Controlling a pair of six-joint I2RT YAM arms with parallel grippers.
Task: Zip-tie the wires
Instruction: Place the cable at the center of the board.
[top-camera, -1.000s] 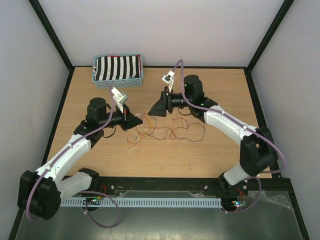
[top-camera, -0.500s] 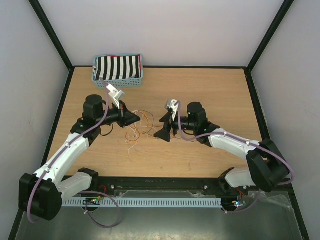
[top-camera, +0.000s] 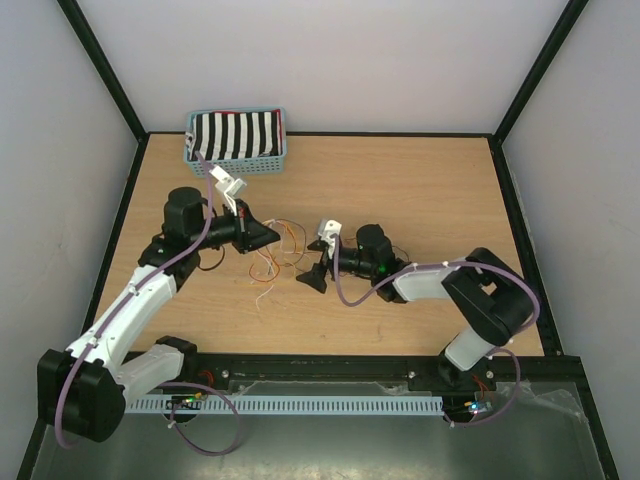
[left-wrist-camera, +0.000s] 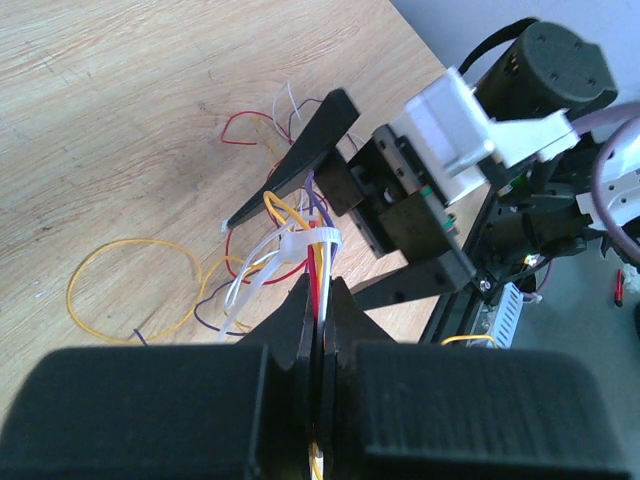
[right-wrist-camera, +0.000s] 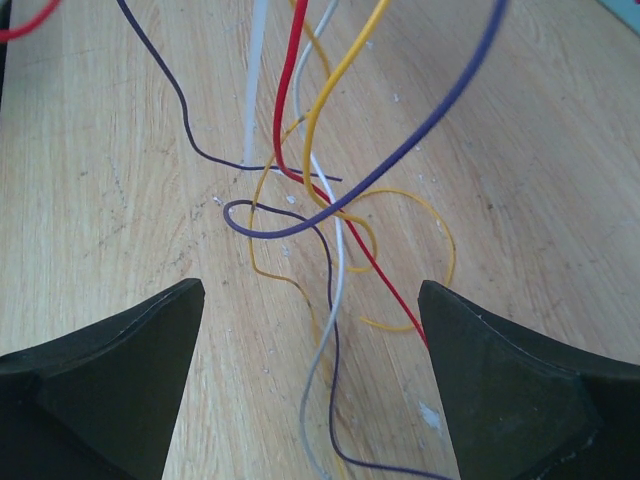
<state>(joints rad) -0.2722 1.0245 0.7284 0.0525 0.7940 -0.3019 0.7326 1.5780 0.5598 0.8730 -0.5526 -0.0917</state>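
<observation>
- The wires (top-camera: 285, 250), hair-thin flexible strands in orange, red, purple-black, yellow and white, lie near the middle of the pale wooden counter (top-camera: 420, 190), a little toward its left edge, between the two arms.
- The left hand (top-camera: 272, 236) is clenched on one gathered end of them. In its wrist view the strands run up between its pressed-together tips, and the rest sprawl in loose loops on the counter.
- A white plastic zip tie (left-wrist-camera: 300, 243) appears to be looped around the bundle just ahead of those tips. I cannot tell whether it is cinched tight.
- The right hand (right-wrist-camera: 310, 295) is spread wide and grasps nothing. Its wrist view shows several strands hanging in the gap between its black fingers.
- Risk: closing here would likely pinch a few stray strands and miss the tie's tail. A pull could then drag thin wires out of the left hand's clamp.
- Risk: if the tie is loose, it could slide along the bundle or let single strands escape, because they are slick and springy.
- Risk: loops lying on the counter could snag on a finger during any move.
- The blue plastic lattice basket (top-camera: 235, 165) sits at the far left corner of the counter. It holds a black-and-white striped cloth (top-camera: 235, 135) and is well apart from the wires.
</observation>
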